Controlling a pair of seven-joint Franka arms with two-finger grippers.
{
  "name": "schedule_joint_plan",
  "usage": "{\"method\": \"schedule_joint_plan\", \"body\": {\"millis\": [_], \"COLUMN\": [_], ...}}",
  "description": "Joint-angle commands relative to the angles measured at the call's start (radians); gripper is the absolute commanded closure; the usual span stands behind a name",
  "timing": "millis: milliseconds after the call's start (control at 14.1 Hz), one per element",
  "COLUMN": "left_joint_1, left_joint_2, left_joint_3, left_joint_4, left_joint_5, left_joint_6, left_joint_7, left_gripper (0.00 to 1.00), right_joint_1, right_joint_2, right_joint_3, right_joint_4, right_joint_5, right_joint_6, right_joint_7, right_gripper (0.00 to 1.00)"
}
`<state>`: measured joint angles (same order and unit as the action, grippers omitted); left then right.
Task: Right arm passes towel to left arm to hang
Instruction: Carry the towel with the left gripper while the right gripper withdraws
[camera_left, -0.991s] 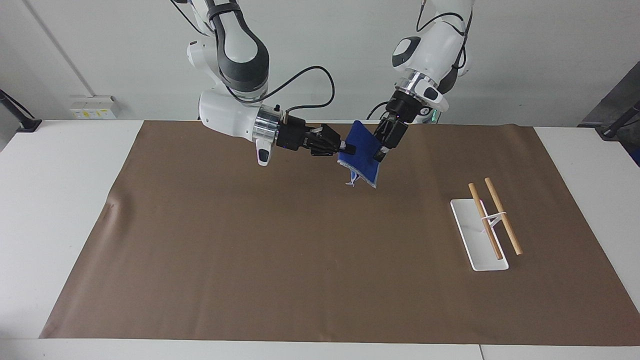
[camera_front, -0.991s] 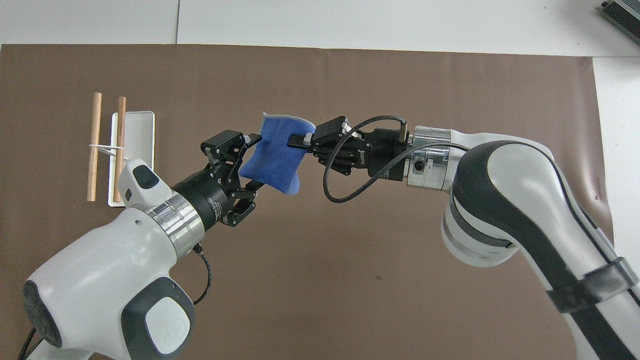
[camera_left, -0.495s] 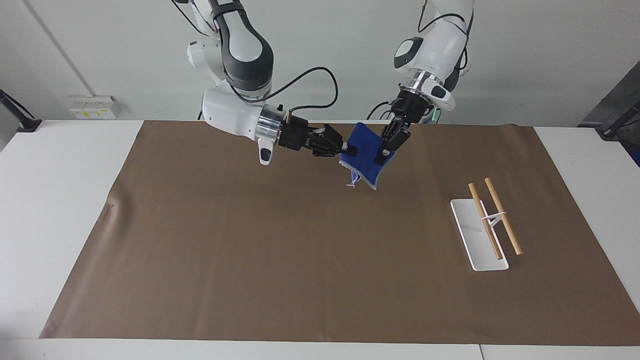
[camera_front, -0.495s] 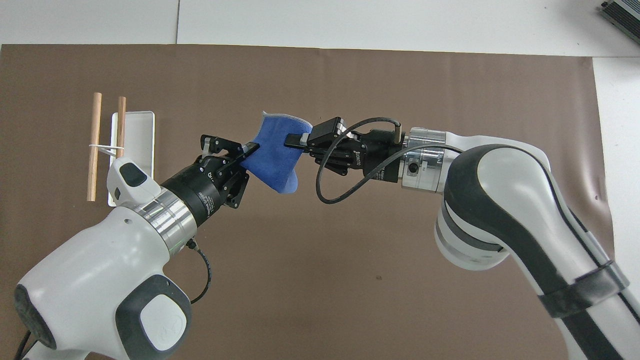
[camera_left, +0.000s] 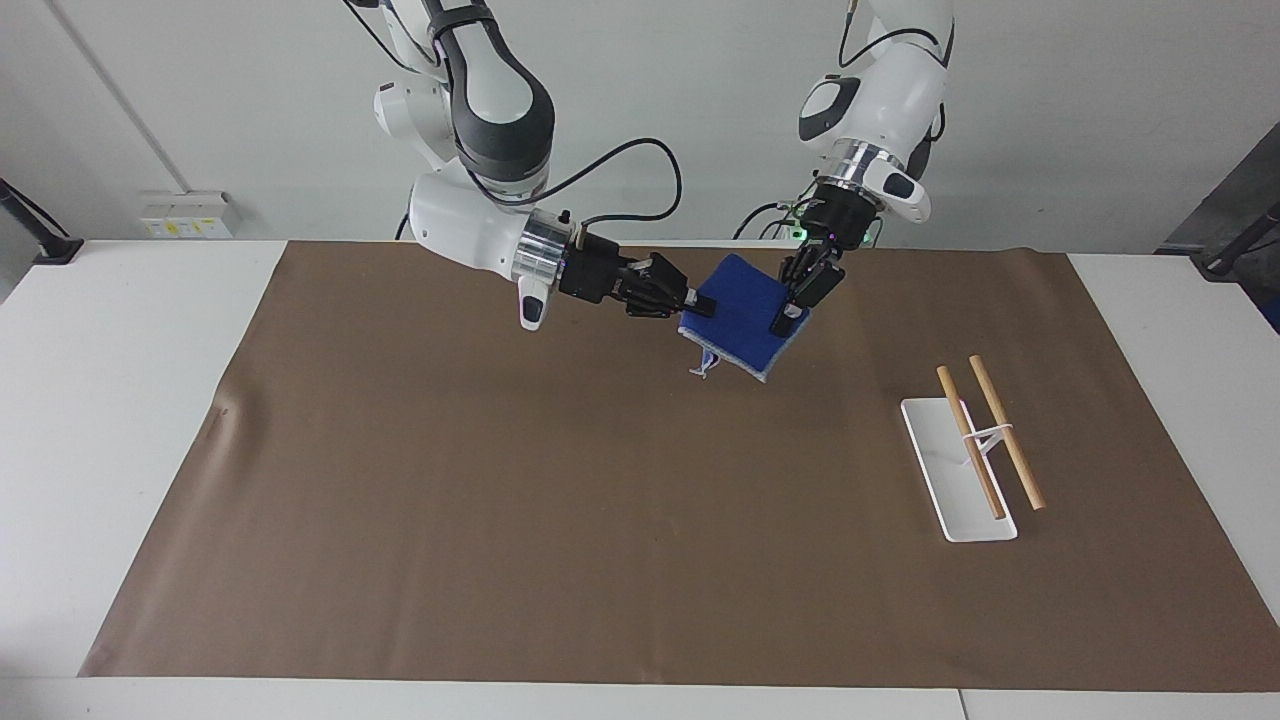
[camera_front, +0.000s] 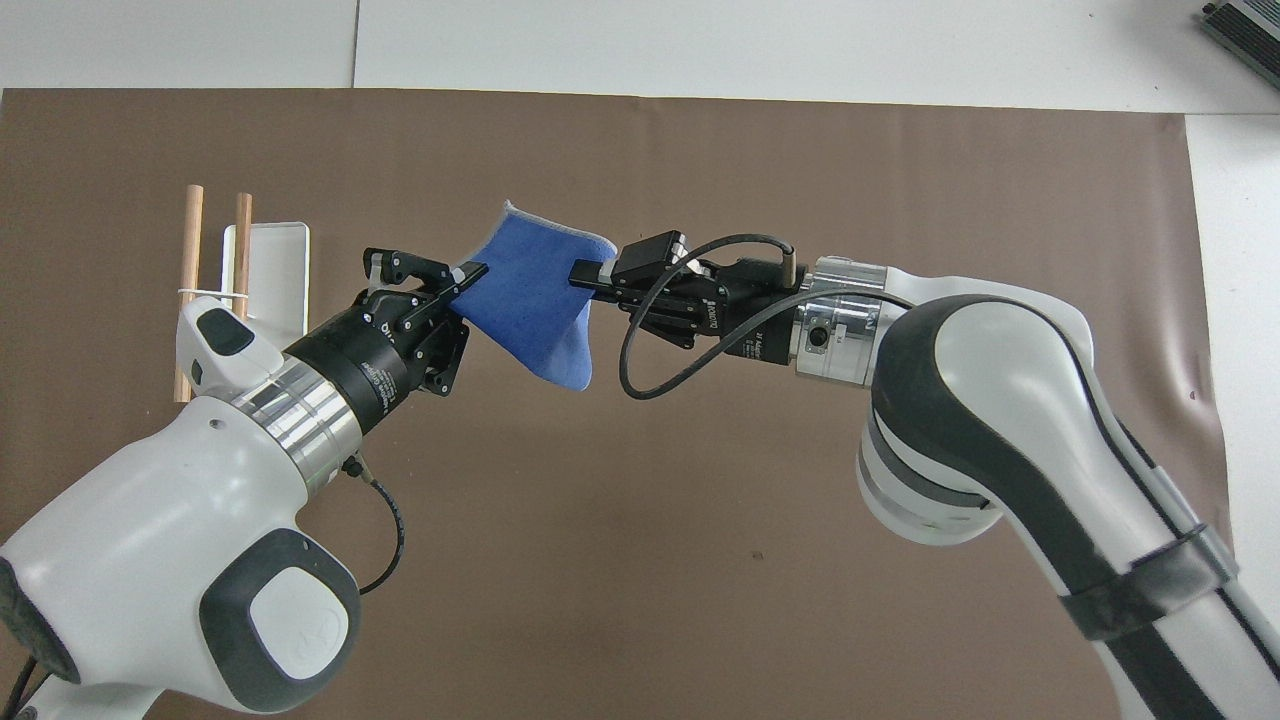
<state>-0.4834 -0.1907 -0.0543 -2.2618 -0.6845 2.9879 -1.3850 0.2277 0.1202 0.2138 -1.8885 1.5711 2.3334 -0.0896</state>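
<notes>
Towel (camera_left: 742, 312) first, seen from across the table: the small blue cloth hangs in the air over the brown mat (camera_left: 560, 520), stretched between the two arms above the part of the mat close to the robots. The right gripper (camera_left: 700, 303) reaches in level from the right arm's end and has its fingertips on one edge of the cloth. Whether those fingers are pressed tight or just easing apart I cannot tell from this angle. The left gripper (camera_left: 787, 318) comes slanting down from its own side and pinches the other edge, fingertips pressed together on the fabric. A pale trimmed corner droops below the cloth, clear of the mat. Toward the left arm's end of the table a white tray (camera_left: 940, 480) lies on the mat with two wooden rods (camera_left: 990, 440) raised over it on a thin white stand.

From overhead, the towel (camera_front: 535, 300) spreads like a small sail between the two hands, one corner sagging. The left gripper (camera_front: 465, 275) clamps its edge, and the right gripper (camera_front: 588, 272) holds a dark finger flat on the cloth at the other edge. The tray (camera_front: 280, 265) and rods (camera_front: 190, 250) sit just beside the left arm's wrist.
</notes>
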Motion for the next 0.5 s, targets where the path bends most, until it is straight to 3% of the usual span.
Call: {"method": "schedule_joint_plan", "body": {"millis": [0, 283, 425], "left_joint_1": [0.043, 0.104, 0.132], "left_joint_2": [0.031, 0.111, 0.175], "left_joint_3": [-0.004, -0.002, -0.004], "left_joint_4": [0.024, 0.033, 0.047], "left_joint_5": [-0.017, -0.013, -0.015], "left_joint_6": [0.016, 0.098, 0.173], "left_joint_7": [0.009, 0.014, 0.014], "left_gripper": [1.0, 1.0, 1.0], "right_joint_1": [0.019, -0.005, -0.039], "right_joint_2": [0.006, 0.013, 0.019], "right_joint_3": [0.004, -0.008, -0.008], "right_joint_4": [-0.004, -0.004, -0.003], "right_joint_5": [-0.035, -0.387, -0.622], "right_joint_6": [0.084, 0.092, 0.093], "right_joint_7": [-0.028, 0.013, 0.092], "right_gripper": [0.0, 0.0, 0.0]}}
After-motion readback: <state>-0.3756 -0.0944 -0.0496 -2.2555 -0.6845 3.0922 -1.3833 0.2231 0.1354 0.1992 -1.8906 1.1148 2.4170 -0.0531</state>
